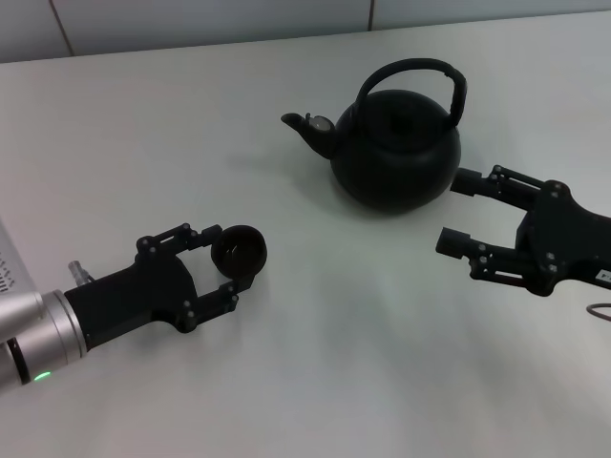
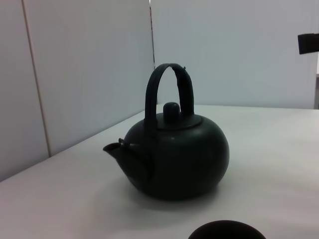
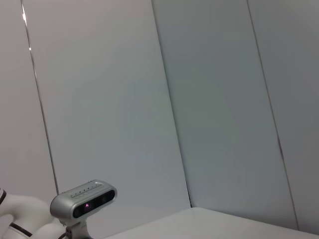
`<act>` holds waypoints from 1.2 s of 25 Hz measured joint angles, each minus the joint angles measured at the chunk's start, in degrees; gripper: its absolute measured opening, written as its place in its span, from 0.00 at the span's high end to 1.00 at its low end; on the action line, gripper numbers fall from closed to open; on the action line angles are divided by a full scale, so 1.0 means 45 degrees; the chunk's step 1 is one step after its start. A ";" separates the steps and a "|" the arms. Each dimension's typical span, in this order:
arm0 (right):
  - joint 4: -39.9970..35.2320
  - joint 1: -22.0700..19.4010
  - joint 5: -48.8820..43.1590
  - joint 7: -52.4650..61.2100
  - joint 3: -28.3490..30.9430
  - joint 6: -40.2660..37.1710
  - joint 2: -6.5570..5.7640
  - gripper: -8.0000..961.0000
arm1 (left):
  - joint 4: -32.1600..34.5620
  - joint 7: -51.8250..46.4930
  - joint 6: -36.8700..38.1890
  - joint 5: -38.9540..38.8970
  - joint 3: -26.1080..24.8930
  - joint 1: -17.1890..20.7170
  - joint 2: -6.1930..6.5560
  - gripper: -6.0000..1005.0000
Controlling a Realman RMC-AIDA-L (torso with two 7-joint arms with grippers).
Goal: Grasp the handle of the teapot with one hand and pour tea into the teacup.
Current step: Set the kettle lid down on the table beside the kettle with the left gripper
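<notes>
The matte-black teapot (image 1: 396, 153) stands upright at the back right of the white table (image 1: 363, 363), with its spout pointing left. The arched handle (image 1: 420, 69) rises over the teapot's lid. The left wrist view shows the teapot (image 2: 174, 159) and the handle (image 2: 167, 84) side-on. The small dark teacup (image 1: 240, 251) is held at the tips of my left gripper (image 1: 222, 267), one finger on each side of it. The teacup's rim (image 2: 227, 230) shows in the left wrist view. My right gripper (image 1: 451, 212) is open just right of the teapot's body, below the handle. No tea is visible.
Grey wall panels (image 1: 210, 24) run along the table's far edge. The right wrist view shows wall panels (image 3: 224, 99), a strip of the table top and the robot's head camera (image 3: 83, 201). A cable (image 1: 600, 315) loops at the right edge.
</notes>
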 joint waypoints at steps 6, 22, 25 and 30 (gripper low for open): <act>-0.0062 0.0142 0.0014 -0.0020 -0.0024 0.0000 -0.0012 0.18 | 0.0006 0.0072 -0.0161 -0.0058 -0.0021 0.0226 0.0055 0.32; -0.0084 0.0160 0.0036 -0.0173 0.0248 0.0057 -0.0020 0.18 | 0.0017 0.0126 -0.0760 -0.0068 -0.0015 0.0339 0.0058 0.32; -0.0086 0.0160 0.0036 -0.0173 0.0250 0.0058 -0.0020 0.18 | 0.0020 0.0123 -0.0780 -0.0072 -0.0097 0.0335 0.0044 0.32; -0.0086 0.0176 0.0036 -0.0174 0.0250 0.0058 -0.0020 0.18 | 0.0028 0.0124 -0.0801 -0.0082 -0.0094 0.0335 0.0037 0.32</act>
